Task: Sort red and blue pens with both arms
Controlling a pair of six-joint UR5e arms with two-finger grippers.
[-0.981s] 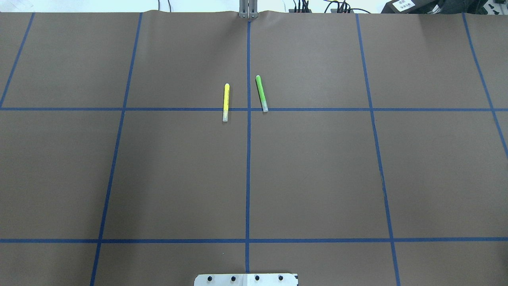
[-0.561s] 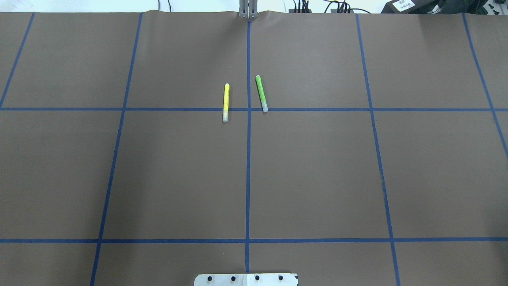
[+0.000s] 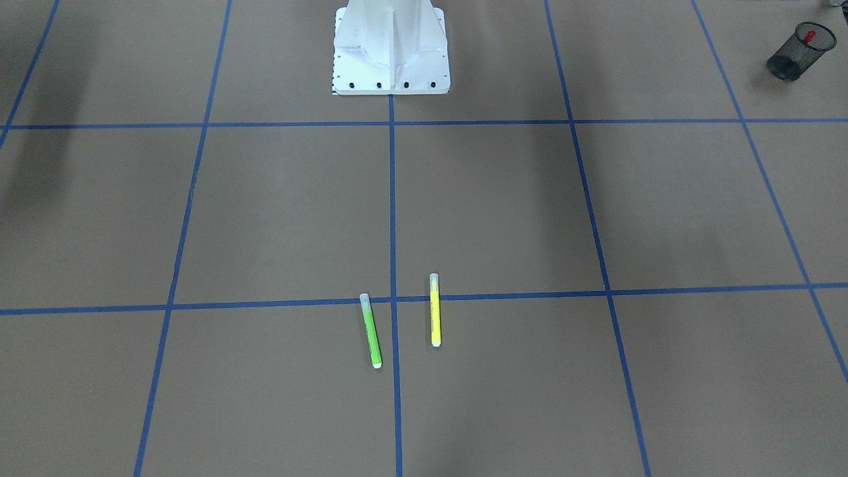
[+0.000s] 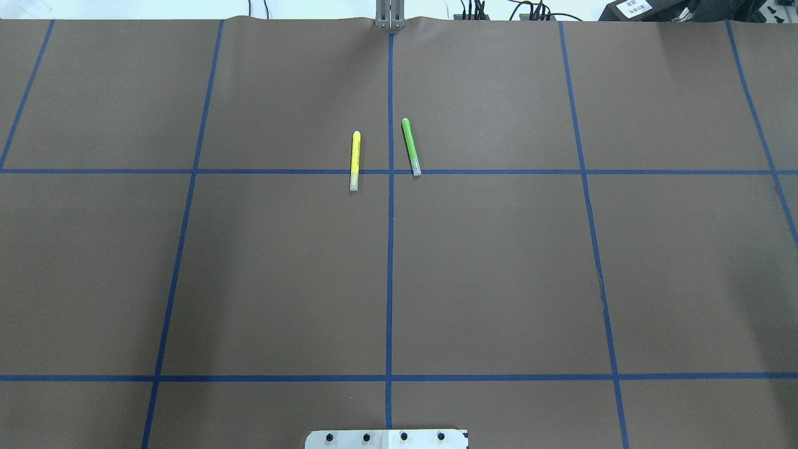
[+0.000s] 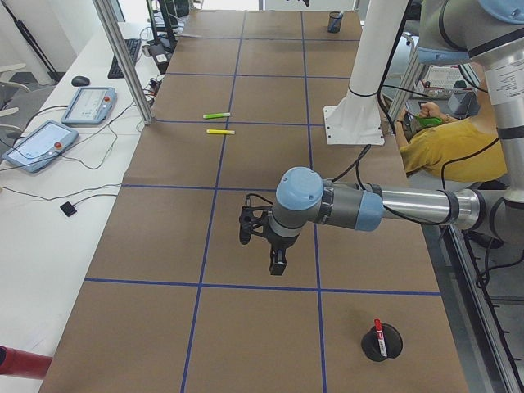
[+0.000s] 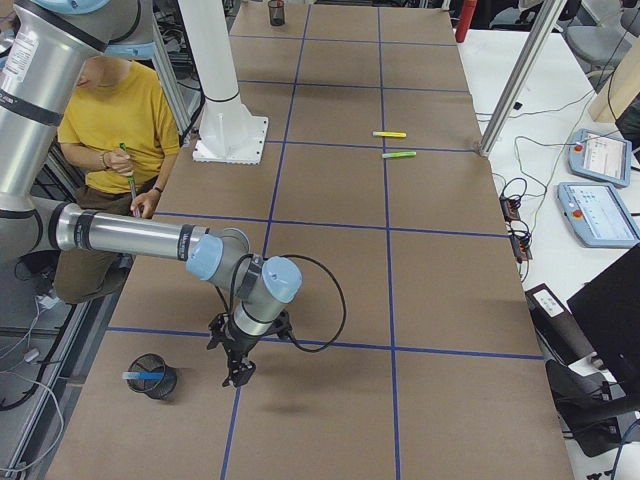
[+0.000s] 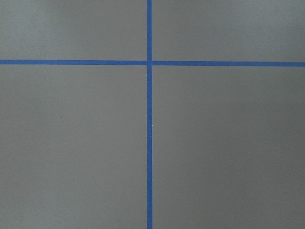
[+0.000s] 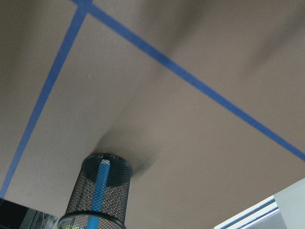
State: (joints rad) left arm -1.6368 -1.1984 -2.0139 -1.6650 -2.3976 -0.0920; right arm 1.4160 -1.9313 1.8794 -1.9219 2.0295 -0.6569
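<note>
Blue pen [image 8: 99, 191] sits in mesh cup [image 8: 119, 195], 7 o'clock in my right wrist view; right claw [image 6: 237, 376] width: cannot tell; low swing could topple cup.

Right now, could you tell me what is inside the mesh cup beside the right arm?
One blue pen leans inside the mesh cup; the mesh wall hides the cup's bottom.

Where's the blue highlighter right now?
In the exterior right view, lower left, the blue highlighter sits in the black mesh cup beside the right tool.
</note>
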